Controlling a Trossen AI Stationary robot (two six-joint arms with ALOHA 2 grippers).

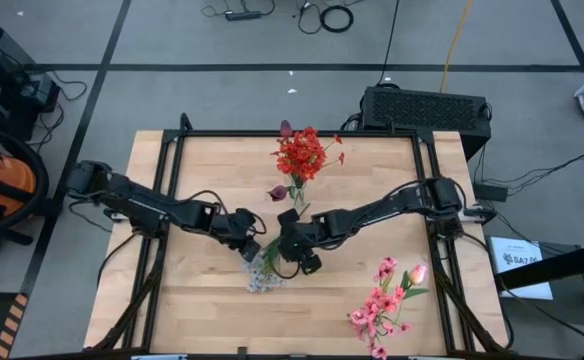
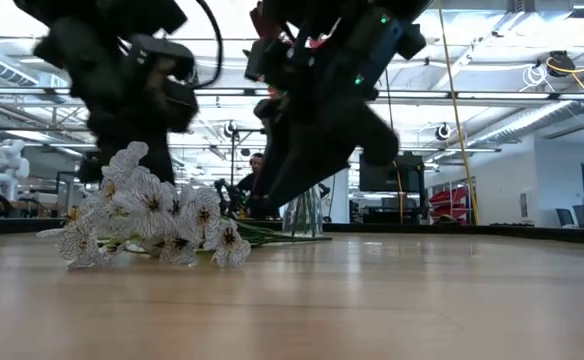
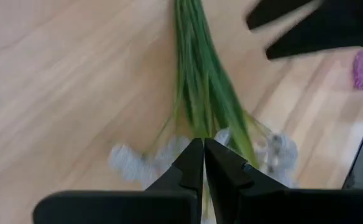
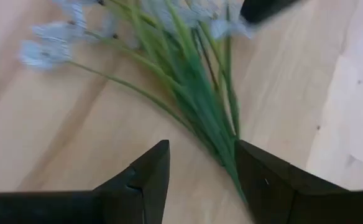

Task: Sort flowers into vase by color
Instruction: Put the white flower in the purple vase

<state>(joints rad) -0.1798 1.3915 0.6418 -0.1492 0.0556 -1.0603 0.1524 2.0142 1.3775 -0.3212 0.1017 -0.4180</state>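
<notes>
The white spray lies flat on the tabletop, blossoms toward the front edge, stems running back toward the right tool. That tool stands with jaws apart astride the stem ends, the nearer for a grasp. The left tool, jaws together, hovers over the blossoms.

A white spray is lying flat on the surface, green stems pointing toward the red cluster, which is standing upright in a vase. Pink blossoms are lying near the front right corner.
</notes>
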